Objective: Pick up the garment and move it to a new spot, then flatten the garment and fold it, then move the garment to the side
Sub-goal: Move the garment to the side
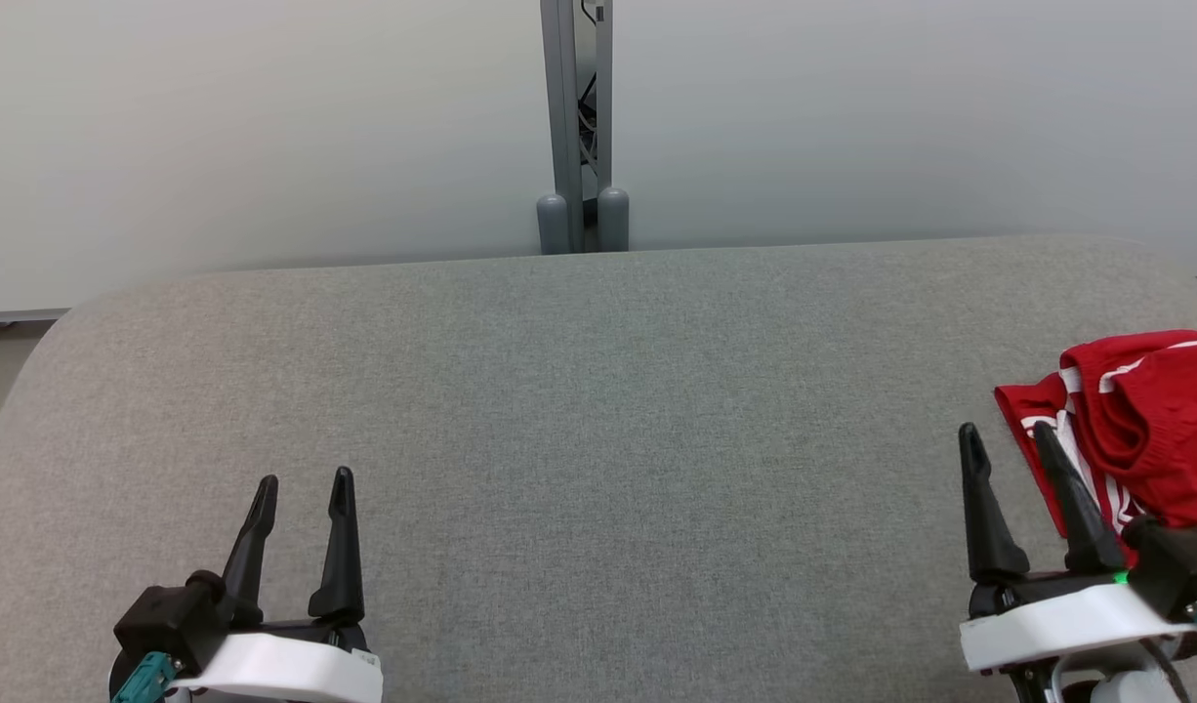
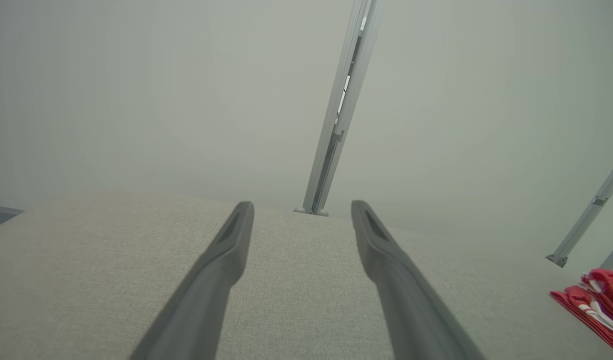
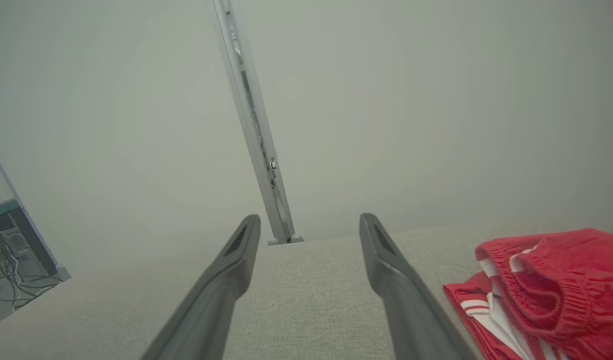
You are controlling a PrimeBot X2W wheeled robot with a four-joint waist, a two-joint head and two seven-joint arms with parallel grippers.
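The garment (image 1: 1145,420) is a red piece with white stripes and an elastic waistband, lying folded at the right edge of the grey padded table (image 1: 598,391). It also appears at the lower right in the right wrist view, garment (image 3: 546,290), and at the far right edge in the left wrist view, garment (image 2: 599,297). My right gripper (image 1: 1007,439) stands open just left of the cloth, its right finger in front of the cloth's edge, nothing between its fingers (image 3: 391,270). My left gripper (image 1: 304,483) is open at the lower left, far from the cloth, with nothing between its fingers (image 2: 226,250).
A grey metal post (image 1: 577,127) with two rounded feet stands behind the table's far edge against a pale wall. The table's rounded corner (image 1: 81,312) shows at the left. Cables and equipment (image 3: 11,260) lie on the floor beyond the table in the right wrist view.
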